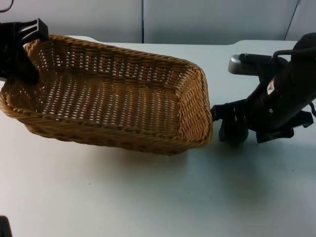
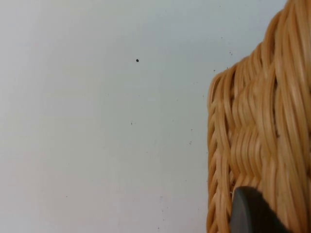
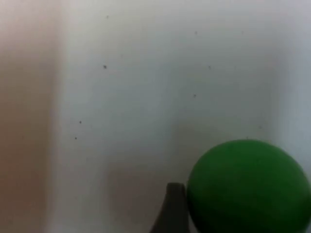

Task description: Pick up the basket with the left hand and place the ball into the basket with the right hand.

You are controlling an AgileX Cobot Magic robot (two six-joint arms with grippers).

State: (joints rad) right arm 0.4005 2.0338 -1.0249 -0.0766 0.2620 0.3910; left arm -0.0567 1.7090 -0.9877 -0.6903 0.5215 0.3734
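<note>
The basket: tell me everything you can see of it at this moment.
The basket is a rectangular tray of tan woven wicker with low flaring walls and a braided rim, and nothing lies in it. It looks tilted, its left end raised where the left pincer grips the rim, its lower right corner close to the white table. The left wrist view shows its outer weave beside a black fingertip. The right pincer is just beyond its right end, beside a green ball.

White table top (image 1: pixel 123 197), plain, with a few small dark specks; one speck (image 2: pixel 137 60) shows clearly in the left wrist view. Grey partition wall (image 1: pixel 207 19) stands at the table's far edge, with a dark vertical seam (image 1: pixel 142 19) between its panels.
</note>
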